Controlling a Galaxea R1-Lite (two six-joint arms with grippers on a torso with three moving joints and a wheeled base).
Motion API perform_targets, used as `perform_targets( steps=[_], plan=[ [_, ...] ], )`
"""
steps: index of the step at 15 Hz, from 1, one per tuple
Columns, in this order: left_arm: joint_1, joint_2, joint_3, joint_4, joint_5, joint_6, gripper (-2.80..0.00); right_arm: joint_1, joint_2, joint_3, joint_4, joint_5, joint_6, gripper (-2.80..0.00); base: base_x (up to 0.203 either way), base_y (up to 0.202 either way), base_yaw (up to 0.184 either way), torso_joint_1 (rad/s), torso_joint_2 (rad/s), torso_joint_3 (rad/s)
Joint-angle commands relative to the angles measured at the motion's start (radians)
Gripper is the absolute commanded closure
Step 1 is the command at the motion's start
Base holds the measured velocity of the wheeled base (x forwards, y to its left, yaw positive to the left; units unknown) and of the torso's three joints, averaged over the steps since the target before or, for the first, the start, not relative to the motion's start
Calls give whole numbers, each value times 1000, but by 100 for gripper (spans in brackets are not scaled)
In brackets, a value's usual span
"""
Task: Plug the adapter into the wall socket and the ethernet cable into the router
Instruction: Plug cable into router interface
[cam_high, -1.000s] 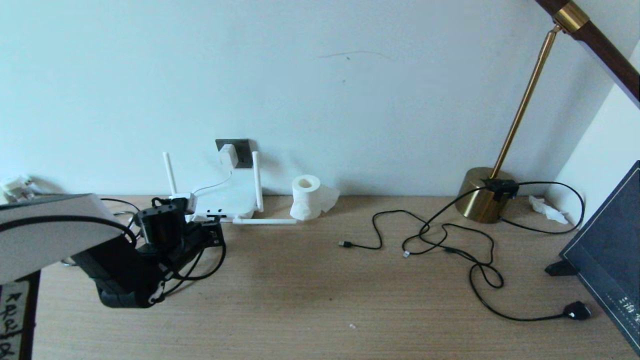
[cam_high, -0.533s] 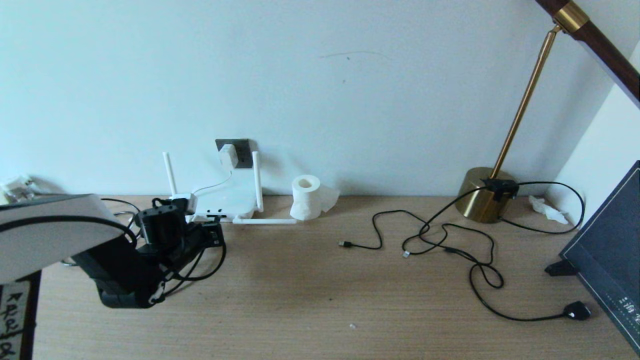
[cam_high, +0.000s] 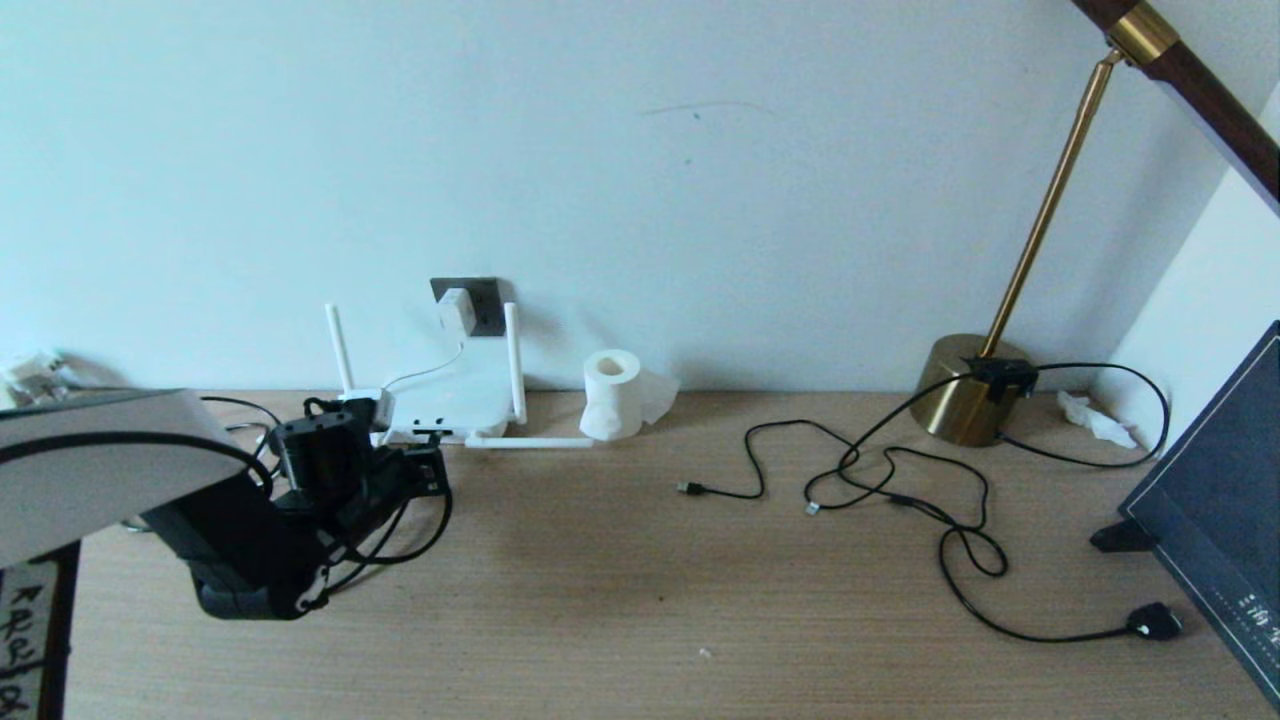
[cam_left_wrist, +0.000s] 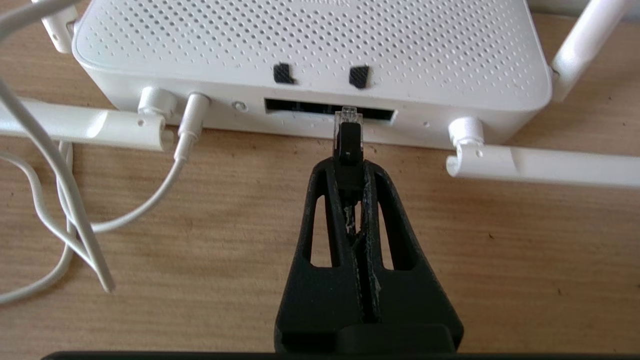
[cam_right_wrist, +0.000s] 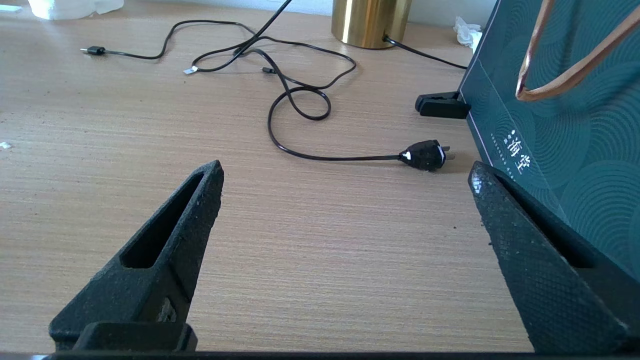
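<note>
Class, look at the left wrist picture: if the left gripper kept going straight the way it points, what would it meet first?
The left gripper, shut on the ethernet cable plug, points at the router. The plug's clear tip would likely meet the dark port slot first; it sits at the opening, though how far in is unclear.

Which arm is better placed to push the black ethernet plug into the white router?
Left. The left gripper is shut on the black ethernet cable's plug, at the flat white router's port slot. The right gripper is open, nowhere near it.

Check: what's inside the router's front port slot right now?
The ethernet cable plug's clear tip sits at the router slot mouth, pinched by the left gripper. Deeper inside is dark, unseen.
</note>
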Motion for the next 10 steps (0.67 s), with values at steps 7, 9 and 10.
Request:
perform_targets(
  steps=[7, 9, 10],
  plan=[
    [-6, -27, 28, -8, 1, 1, 0, 0, 2, 0, 1, 1, 0, -280, 0, 0, 0, 0, 0, 0],
    [-6, -29, 33, -9, 1, 1, 0, 0, 2, 0, 0, 1, 0, -280, 0, 0, 0, 0, 0, 0],
    [-6, -31, 33, -9, 1, 1, 0, 0, 2, 0, 0, 1, 0, -280, 0, 0, 0, 0, 0, 0]
  ],
)
